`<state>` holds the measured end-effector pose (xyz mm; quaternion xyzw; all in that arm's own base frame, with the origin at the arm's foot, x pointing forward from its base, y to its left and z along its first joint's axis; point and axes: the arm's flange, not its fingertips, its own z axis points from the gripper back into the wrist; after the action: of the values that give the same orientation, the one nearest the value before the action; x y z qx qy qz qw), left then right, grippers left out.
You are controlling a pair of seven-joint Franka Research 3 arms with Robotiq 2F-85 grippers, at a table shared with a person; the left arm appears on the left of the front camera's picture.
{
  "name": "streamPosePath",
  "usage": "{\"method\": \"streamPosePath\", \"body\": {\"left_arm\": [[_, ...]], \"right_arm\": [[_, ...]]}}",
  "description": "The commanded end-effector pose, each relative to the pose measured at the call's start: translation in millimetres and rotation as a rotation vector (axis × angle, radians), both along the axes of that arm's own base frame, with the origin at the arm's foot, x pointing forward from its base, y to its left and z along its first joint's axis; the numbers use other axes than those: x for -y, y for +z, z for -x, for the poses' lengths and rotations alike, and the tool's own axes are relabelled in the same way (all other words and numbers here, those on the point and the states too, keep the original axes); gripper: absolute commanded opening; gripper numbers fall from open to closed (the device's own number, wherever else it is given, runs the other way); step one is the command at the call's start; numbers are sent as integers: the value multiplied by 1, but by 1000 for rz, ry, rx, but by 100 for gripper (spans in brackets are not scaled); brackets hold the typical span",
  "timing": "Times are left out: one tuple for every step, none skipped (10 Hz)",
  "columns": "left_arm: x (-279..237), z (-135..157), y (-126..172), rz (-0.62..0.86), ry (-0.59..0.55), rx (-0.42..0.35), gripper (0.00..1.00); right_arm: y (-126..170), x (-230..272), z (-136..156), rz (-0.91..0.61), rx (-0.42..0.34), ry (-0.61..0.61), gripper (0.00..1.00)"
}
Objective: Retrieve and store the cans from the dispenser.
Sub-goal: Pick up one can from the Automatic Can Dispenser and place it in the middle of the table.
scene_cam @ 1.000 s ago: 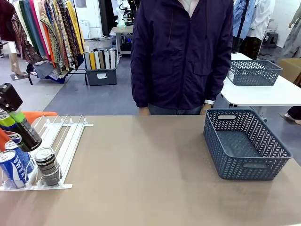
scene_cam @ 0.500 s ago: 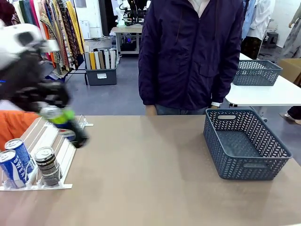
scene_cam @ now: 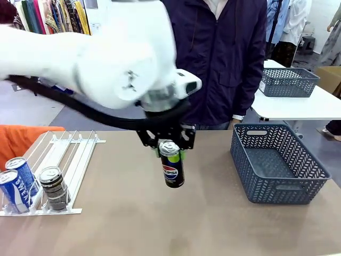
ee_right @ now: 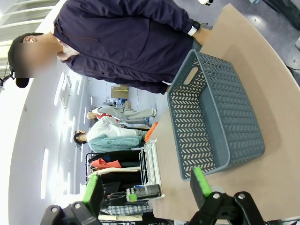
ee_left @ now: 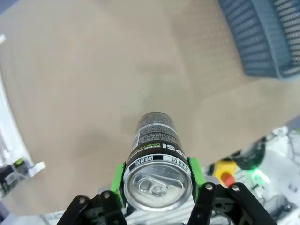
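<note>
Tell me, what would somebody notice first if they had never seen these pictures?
First, the big white arm stretched across the middle of the table, its tool gripping a dark Pepsi can by the top, above the tabletop. After that, three more cans standing in the white rack at the near left, and the grey basket on the right.

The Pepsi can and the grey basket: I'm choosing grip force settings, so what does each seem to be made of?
The Pepsi can looks like thin metal, probably aluminium: it has a bare silvery top with a pull tab and a glossy black printed wall. The basket looks like moulded plastic with a matt grey-blue finish: its walls are a regular herringbone lattice with cut-out handles.
</note>
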<state>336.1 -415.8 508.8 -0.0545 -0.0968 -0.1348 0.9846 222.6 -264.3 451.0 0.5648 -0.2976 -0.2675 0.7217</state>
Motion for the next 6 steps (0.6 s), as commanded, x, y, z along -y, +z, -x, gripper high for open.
{"method": "streamPosePath", "body": {"left_arm": [[30,-14,-12,-60,57,-4,0],[39,-14,-29,-85,83,13,0],[44,-15,-43,-126,112,46,0],[44,-17,-52,-133,115,43,0],[44,-18,-60,-113,117,42,0],[42,-21,-69,-107,119,36,0]], "right_arm": [[1,2,1,17,23,12,100],[1,2,1,17,23,12,100],[1,2,1,17,23,12,100],[1,2,1,17,23,12,100],[1,2,1,17,23,12,100],[1,2,1,17,23,12,100]]}}
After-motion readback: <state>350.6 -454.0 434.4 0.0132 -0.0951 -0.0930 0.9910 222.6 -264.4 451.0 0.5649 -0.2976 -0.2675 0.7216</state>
